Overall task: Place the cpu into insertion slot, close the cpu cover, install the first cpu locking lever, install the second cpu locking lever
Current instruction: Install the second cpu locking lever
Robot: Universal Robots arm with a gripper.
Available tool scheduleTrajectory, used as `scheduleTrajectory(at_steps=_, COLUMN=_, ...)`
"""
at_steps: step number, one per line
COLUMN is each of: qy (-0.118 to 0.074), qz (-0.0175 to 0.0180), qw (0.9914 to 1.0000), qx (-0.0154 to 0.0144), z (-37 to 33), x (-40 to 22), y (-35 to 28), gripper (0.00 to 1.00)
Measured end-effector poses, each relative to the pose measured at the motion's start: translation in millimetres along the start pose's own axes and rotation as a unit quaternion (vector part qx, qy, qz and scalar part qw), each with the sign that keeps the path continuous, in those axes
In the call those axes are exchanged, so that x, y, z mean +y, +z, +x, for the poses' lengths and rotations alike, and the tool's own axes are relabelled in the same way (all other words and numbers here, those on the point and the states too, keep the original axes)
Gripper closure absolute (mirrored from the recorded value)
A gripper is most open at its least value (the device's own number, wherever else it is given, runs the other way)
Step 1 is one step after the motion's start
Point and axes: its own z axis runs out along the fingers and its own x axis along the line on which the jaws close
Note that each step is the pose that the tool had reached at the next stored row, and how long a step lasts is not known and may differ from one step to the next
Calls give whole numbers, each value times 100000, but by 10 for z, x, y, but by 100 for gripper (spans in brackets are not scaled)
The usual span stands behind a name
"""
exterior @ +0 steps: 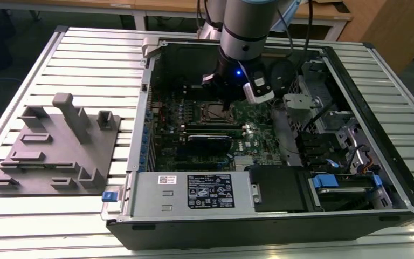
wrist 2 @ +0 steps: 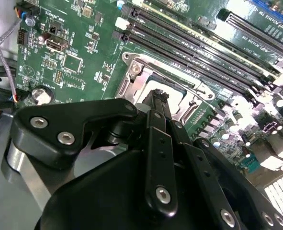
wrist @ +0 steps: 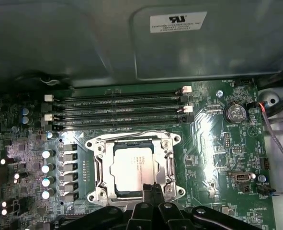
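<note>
Work stands well along. In the exterior view the gripper hangs right over the insertion slot inside the open computer case. In the second wrist view its fingers meet at the socket's edge, pressed together, apparently empty. In the first wrist view the cpu sits seated in the socket with the cpu cover down around it (levers hard to judge).
</note>
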Motion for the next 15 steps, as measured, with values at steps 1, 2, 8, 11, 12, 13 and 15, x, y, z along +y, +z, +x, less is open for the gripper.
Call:
scheduleTrajectory(at_steps=1, qy=3, qz=-17, qw=100000, qx=-3, z=0, x=1, y=-1, gripper=89)
scheduleTrajectory(at_steps=2, qy=2, qz=-29, qw=100000, qx=-2, z=0, x=0, y=-1, gripper=89)
scheduleTrajectory(at_steps=8, qy=-2, qz=-45, qw=100000, qx=11, z=-5, x=-106, y=-16, gripper=89)
scheduleTrajectory(at_steps=11, qy=6, qz=-86, qw=100000, qx=8, z=6, x=-131, y=-18, gripper=89)
scheduleTrajectory(at_steps=12, qy=4, qz=-126, qw=100000, qx=17, z=15, x=-134, y=-19, gripper=89)
scheduleTrajectory(at_steps=13, qy=2, qz=-192, qw=100000, qx=18, z=32, x=-137, y=-18, gripper=89)
scheduleTrajectory(at_steps=15, qy=2, qz=-409, qw=99999, qx=38, z=77, x=-149, y=-17, gripper=89)
